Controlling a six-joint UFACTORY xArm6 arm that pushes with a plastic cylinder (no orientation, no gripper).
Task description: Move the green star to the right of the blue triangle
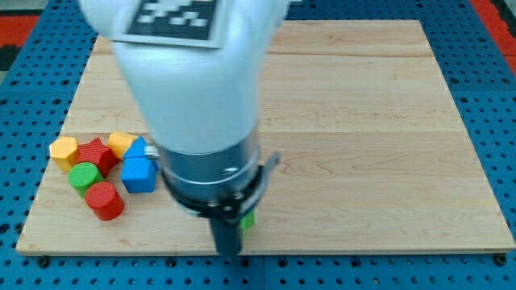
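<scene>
A green block (247, 218), likely the green star, shows only as a small sliver at the view's bottom, mostly hidden behind my arm. The dark rod runs down beside it and my tip (228, 253) is at the board's bottom edge, just left of and below the green sliver; I cannot tell if they touch. A blue block (138, 149), likely the blue triangle, sits in the cluster at the view's left, partly hidden by the arm. A blue cube (139, 174) lies just below it.
The cluster at the view's left also holds a yellow hexagon (64, 151), a red star (97, 155), a yellow block (121, 142), a green cylinder (83, 176) and a red cylinder (105, 200). The wooden board (371, 121) lies on a blue pegboard.
</scene>
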